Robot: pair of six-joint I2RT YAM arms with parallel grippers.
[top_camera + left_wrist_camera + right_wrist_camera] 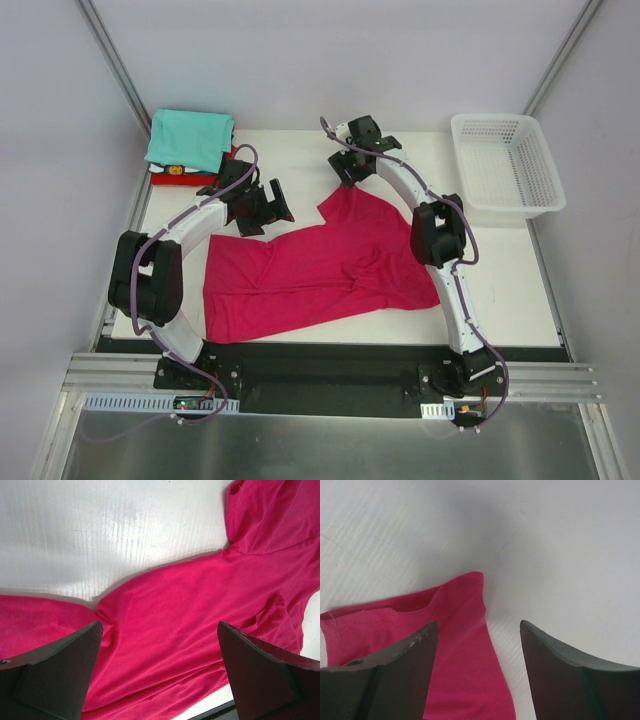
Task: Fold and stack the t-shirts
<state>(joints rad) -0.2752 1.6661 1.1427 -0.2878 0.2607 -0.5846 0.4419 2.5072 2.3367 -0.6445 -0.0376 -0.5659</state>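
shirt is light and limp, likely to sag. right claw, jaws apart, straddles a hem corner: pinch there. left claw is released.

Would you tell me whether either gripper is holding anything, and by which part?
Nothing is held: the left gripper hangs open over the pink t-shirt, and the right gripper stands open at its far corner, not gripping.
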